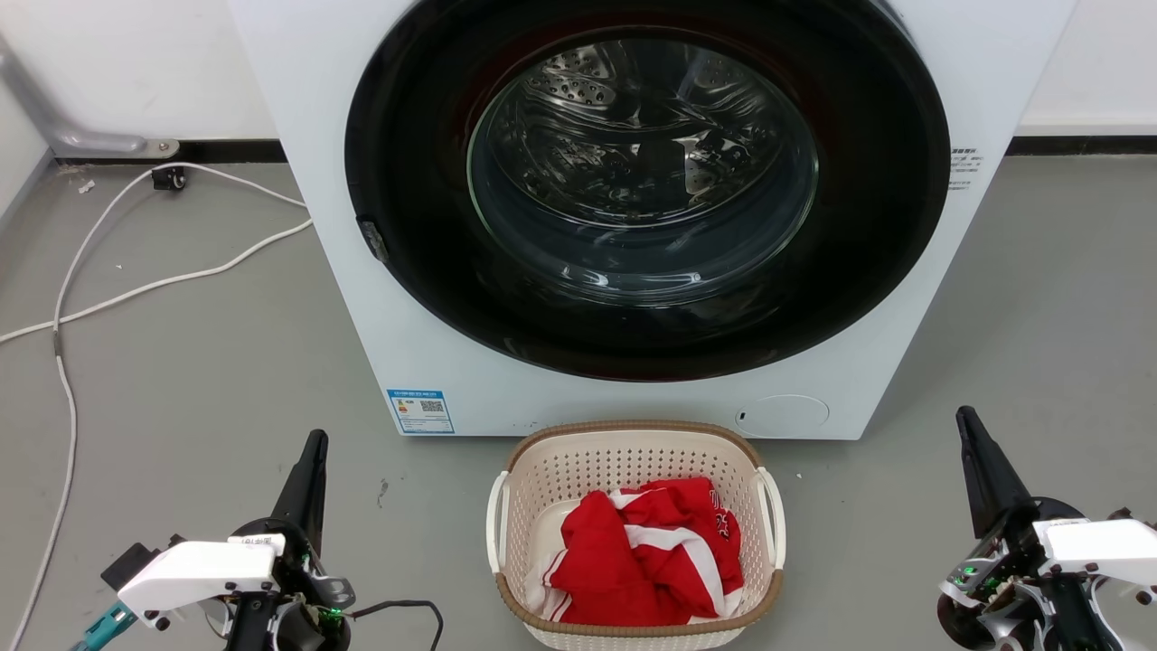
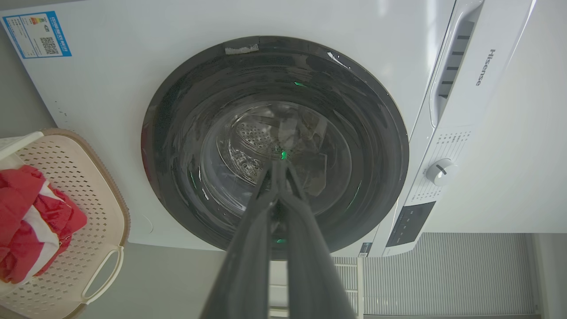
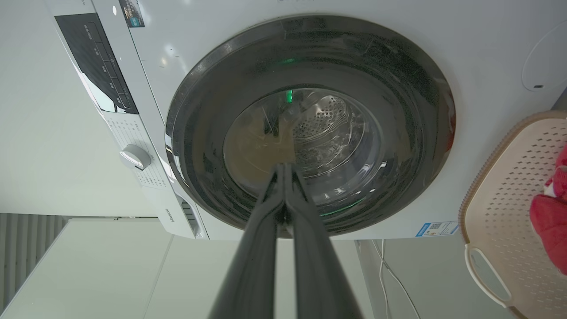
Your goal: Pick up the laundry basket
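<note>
The laundry basket (image 1: 578, 470), cream with a brown woven-look rim and white side handles, sits on the floor just in front of the washer, holding red and white clothing (image 1: 646, 551). It also shows at the left edge of the left wrist view as the basket (image 2: 84, 199), and at the right edge of the right wrist view as the basket (image 3: 505, 199). My left gripper (image 1: 315, 440) is shut and stands well to the basket's left, holding nothing. My right gripper (image 1: 964, 417) is shut, well to the basket's right, also holding nothing. Both point toward the washer.
The white front-loading washer (image 1: 985, 81) with its dark round door (image 1: 642, 190) stands right behind the basket. White cables (image 1: 136, 289) trail across the grey floor at the left. Bare floor lies between each gripper and the basket.
</note>
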You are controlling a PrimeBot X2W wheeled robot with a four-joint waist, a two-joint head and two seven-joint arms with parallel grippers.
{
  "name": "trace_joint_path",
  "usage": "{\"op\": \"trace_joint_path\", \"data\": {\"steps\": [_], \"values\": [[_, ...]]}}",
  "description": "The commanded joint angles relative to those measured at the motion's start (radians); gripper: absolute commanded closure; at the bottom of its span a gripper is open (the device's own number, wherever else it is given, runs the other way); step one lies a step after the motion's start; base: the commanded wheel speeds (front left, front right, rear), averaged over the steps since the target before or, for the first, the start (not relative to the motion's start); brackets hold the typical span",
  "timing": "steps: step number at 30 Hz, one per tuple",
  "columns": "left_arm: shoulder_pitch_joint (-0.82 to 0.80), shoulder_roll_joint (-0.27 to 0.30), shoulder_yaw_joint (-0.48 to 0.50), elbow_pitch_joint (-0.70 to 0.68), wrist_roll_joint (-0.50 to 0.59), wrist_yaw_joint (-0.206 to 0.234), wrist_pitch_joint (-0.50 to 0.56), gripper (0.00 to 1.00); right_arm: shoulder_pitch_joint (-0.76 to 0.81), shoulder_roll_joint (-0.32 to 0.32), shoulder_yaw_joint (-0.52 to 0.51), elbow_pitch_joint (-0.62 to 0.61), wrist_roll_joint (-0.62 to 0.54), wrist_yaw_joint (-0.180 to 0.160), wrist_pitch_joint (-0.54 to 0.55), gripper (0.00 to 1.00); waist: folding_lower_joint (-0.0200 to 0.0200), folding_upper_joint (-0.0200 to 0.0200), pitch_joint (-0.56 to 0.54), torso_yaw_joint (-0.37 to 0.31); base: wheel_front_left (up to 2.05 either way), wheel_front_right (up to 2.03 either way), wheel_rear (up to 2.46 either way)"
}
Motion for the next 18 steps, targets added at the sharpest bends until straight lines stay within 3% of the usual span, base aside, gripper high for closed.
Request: {"op": "trace_joint_path", "data": {"steps": [1,7,8,18], "values": [[-0.006,-0.004,0.004,0.001,0.005,-0.003,0.003,1.00,-0.012,0.004,-0.002,0.002,-0.005,0.000,0.005,1.00,0.0000,0.0000,0.000,0.000,0.00,0.00,0.00],[-0.006,-0.006,0.007,0.001,0.007,-0.003,0.005,1.00,-0.012,0.006,-0.004,0.002,-0.008,0.000,0.006,1.00,0.0000,0.0000,0.000,0.000,0.00,0.00,0.00],[0.001,-0.003,0.002,0.005,0.004,0.000,0.003,0.00,0.002,0.003,-0.004,0.005,-0.003,0.000,0.003,0.00,0.0000,0.0000,0.000,0.000,0.00,0.00,0.00],[0.004,-0.007,-0.034,-0.009,0.026,0.001,-0.039,0.00,0.024,0.008,0.021,-0.012,-0.044,0.000,-0.039,0.00,0.0000,0.0000,-0.001,0.001,0.00,0.00,0.00]]}}
